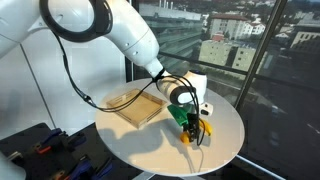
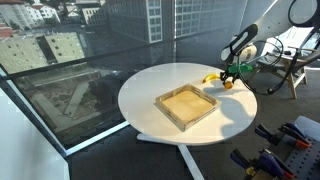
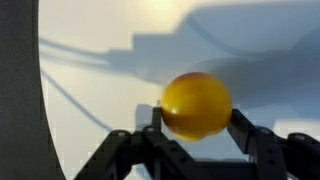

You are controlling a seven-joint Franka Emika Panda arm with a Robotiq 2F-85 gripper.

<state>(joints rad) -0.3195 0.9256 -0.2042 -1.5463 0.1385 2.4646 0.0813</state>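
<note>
The jaws pinch a round yellow ball (image 3: 196, 105) from both sides over the white table (image 3: 100, 60).

A deep yellow-orange ball (image 3: 197, 105), black fingers (image 3: 247, 133), a plain white table (image 2: 160, 80) and a pale tan tray (image 2: 186, 106).

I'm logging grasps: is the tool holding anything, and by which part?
Yes: a round yellow ball-like object, pinched at its two opposite sides, near its lower half, between the fingers of the tool.
</note>
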